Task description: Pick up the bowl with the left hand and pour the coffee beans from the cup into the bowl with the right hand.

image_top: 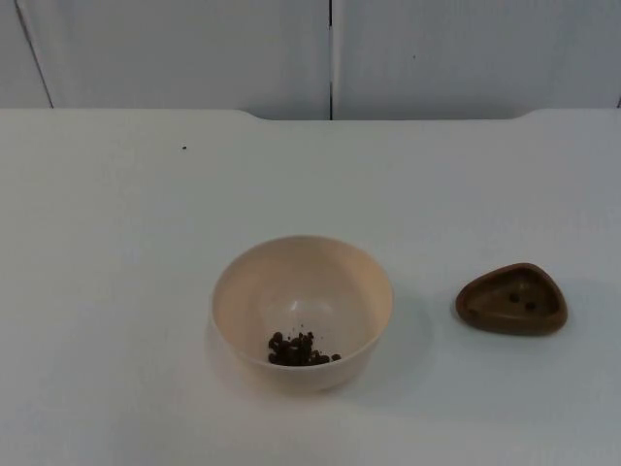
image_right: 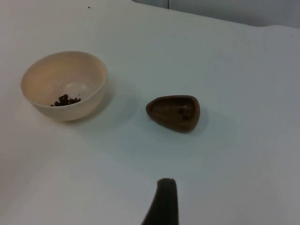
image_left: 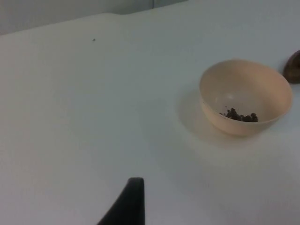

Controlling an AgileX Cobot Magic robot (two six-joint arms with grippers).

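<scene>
So, my left end effector (image_left: 133,206) is hanging above the bare white surface (image_top: 116,291), well off to the side of the bowl (image_top: 302,313). I see just one black fingertip of it in the left wrist view, so I can't tell how far it's open; it's touching nothing and holding nothing. Same story on the other side: my right end effector (image_right: 163,204) sits over the surface on the near side of the cup (image_top: 513,299), one fingertip in view, gap unknown, nothing in it.

The cream bowl stands upright on the surface near the front middle, with a small heap of coffee beans (image_top: 299,349) on its floor against the front wall. The brown wooden cup, kind of a rounded triangle, sits on the surface to the bowl's right, apart from it, with a couple of beans inside.

Lots of open room all around both. The back edge of the surface meets the grey partition wall (image_top: 194,49), far from the bowl. A tiny dark speck (image_top: 183,148) lies on the surface toward the back left.
</scene>
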